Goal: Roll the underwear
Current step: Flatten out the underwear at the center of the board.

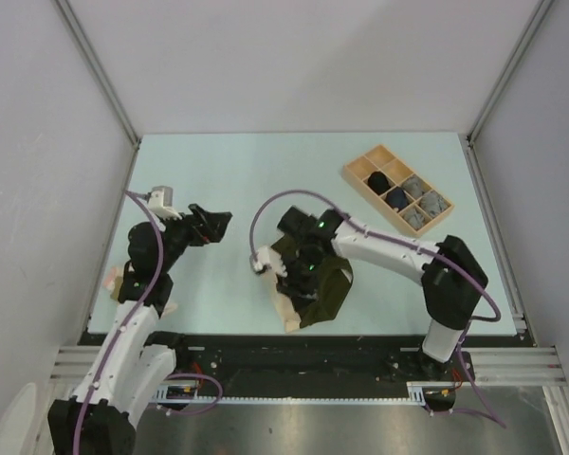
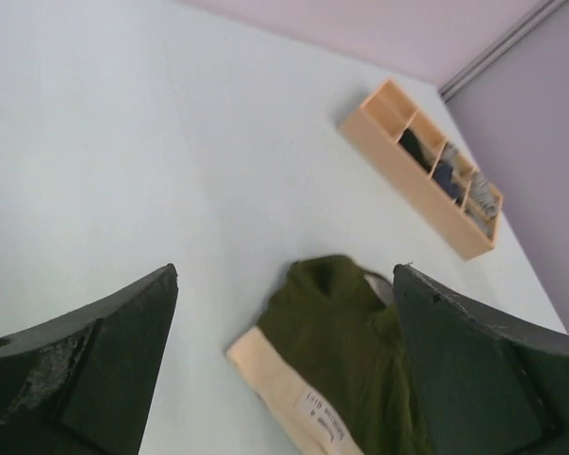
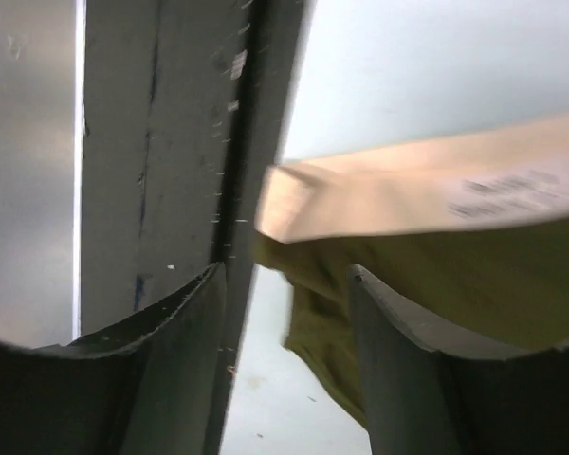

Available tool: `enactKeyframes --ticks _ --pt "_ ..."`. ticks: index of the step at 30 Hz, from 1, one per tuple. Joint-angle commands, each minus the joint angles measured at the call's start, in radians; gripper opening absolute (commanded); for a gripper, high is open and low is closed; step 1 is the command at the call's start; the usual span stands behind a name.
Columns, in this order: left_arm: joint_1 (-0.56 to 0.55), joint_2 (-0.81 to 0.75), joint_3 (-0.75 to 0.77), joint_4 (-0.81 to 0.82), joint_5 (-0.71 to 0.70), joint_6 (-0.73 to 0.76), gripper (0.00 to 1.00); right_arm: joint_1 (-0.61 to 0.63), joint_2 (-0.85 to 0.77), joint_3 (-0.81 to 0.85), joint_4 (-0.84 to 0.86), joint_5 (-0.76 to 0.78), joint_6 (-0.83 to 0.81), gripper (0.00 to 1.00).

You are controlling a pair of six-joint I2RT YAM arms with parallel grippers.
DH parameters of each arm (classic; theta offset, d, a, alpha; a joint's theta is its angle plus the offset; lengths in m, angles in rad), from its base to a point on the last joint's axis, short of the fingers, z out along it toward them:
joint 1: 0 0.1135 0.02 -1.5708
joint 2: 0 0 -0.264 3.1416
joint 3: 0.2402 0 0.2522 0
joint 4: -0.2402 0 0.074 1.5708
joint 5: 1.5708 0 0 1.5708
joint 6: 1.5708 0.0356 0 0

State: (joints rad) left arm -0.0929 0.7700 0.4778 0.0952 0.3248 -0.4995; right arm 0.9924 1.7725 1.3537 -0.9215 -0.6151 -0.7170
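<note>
The dark olive green cloth underwear point(image 1: 327, 294) with its pale beige elastic waistband point(image 2: 284, 389) lies crumpled on the pale blue-green table point(image 1: 218, 171), close to the near edge and about midway between the two arms' bases. It is well apart from the light wooden compartment tray point(image 2: 410, 182) at the far right. The right gripper point(image 3: 286, 275) hangs low over the garment's near-left corner. Its jaws are parted to a middling gap, and bare table and a fold of olive cloth show between them. Nothing looks pinched (the wrist view is blurred, so a light touch on the right finger cannot be ruled out). It probably sits there because the waistband end is where a roll would begin. The left gripper point(image 1: 213, 225) hovers to the left of the garment with its jaws spread wide and empty, pointing at the cloth as if placed to steady the other side. Several tray compartments already hold small dark bundles point(image 1: 377, 180) and grey ones, which suggests the olive piece is next. It is not yet rolled.
</note>
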Motion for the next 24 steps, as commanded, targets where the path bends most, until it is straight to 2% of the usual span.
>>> enactKeyframes --ticks 1,2,4,5,6,8,10,14,16,20,24 --pt "0.012 0.081 0.079 0.011 0.032 -0.020 0.97 -0.257 -0.091 0.125 -0.060 -0.136 -0.051 0.59" --pt "0.012 0.188 0.109 -0.047 0.068 -0.027 0.92 -0.303 -0.088 0.128 -0.060 -0.138 -0.052 0.60" --pt "-0.002 0.299 0.183 -0.122 0.188 -0.045 0.84 -0.444 -0.075 0.130 -0.025 -0.103 -0.012 0.59" --pt "-0.014 0.374 0.199 -0.153 0.201 -0.056 0.82 -0.490 -0.038 0.136 0.011 -0.048 0.011 0.58" --pt "-0.030 0.406 0.214 -0.220 0.201 -0.050 0.81 -0.523 -0.016 0.145 0.025 -0.026 0.036 0.56" --pt "-0.111 0.439 0.222 -0.247 0.153 -0.025 0.81 -0.587 0.037 0.177 0.024 0.009 0.065 0.52" --pt "-0.189 0.492 0.235 -0.278 0.070 -0.011 0.79 -0.600 0.099 0.186 0.024 0.029 0.082 0.52" --pt "-0.232 0.632 0.292 -0.364 -0.041 0.010 0.72 -0.595 0.172 0.199 0.029 0.073 0.113 0.53" --pt "-0.237 0.690 0.292 -0.342 -0.047 0.013 0.68 -0.601 0.232 0.217 0.033 0.078 0.131 0.54" --pt "-0.240 0.779 0.303 -0.327 -0.029 0.027 0.59 -0.603 0.356 0.375 -0.003 0.049 0.146 0.54" --pt "-0.243 0.821 0.318 -0.322 -0.036 0.038 0.57 -0.569 0.461 0.472 -0.031 0.047 0.156 0.54"
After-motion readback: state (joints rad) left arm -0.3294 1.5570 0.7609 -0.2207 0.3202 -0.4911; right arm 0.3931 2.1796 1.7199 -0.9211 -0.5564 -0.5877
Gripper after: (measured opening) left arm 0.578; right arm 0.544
